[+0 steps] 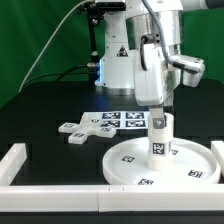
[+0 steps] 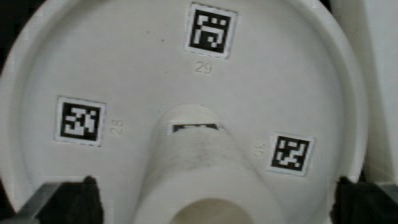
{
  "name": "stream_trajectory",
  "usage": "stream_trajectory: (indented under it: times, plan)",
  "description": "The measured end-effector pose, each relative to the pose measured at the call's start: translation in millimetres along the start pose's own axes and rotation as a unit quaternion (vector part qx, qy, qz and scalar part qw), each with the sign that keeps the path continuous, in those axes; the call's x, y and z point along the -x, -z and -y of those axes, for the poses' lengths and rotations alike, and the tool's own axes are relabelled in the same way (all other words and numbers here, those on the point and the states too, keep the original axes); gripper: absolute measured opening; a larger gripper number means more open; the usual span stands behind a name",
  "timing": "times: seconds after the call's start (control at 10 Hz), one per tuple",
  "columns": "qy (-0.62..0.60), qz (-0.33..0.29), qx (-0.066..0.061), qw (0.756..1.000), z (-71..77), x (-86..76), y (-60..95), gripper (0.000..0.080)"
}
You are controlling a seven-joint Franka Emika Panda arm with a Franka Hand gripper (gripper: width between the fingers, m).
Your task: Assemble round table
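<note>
Gripper [image 1: 158,124]: jaws spread, holding nothing, straddling leg top. Leg [image 1: 160,146]: upright, long axis vertical, directly beneath gripper, standing at centre of round disc [image 1: 190,160]. Cross-shaped base [image 1: 85,127]: flat on table, well apart toward exterior view's left, near marker board [image 1: 122,119].

Leg [image 1: 159,135] upright on disc [image 1: 135,166]; cross base [image 1: 86,128] apparently apart, exterior view's left.

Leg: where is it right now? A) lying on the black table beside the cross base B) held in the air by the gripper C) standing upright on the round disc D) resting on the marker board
C: the leg stands upright on the round disc, with the open gripper just above it and the cross base lying apart on the table.
</note>
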State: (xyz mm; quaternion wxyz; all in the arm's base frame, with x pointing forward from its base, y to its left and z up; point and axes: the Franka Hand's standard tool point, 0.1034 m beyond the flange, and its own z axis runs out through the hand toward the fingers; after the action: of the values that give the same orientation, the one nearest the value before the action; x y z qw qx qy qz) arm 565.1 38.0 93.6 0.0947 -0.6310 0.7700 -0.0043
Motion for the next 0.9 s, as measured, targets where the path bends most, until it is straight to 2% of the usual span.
stream_trajectory:
  times: [0.1, 0.3, 0.5, 0.9]
  plan:
    - [0.043, 0.005, -0.001, 0.999, 1.3, -7.9, 9.9, 0.0649]
    - [0.154, 0.009, -0.014, 0.988, 6.5, -27.2, 29.5, 0.0649]
    - [0.239, 0.004, -0.018, 0.971, 10.1, -31.3, 34.7, 0.0649]
    - [0.351, 0.001, -0.018, 0.936, 10.0, -32.7, 33.8, 0.0649]
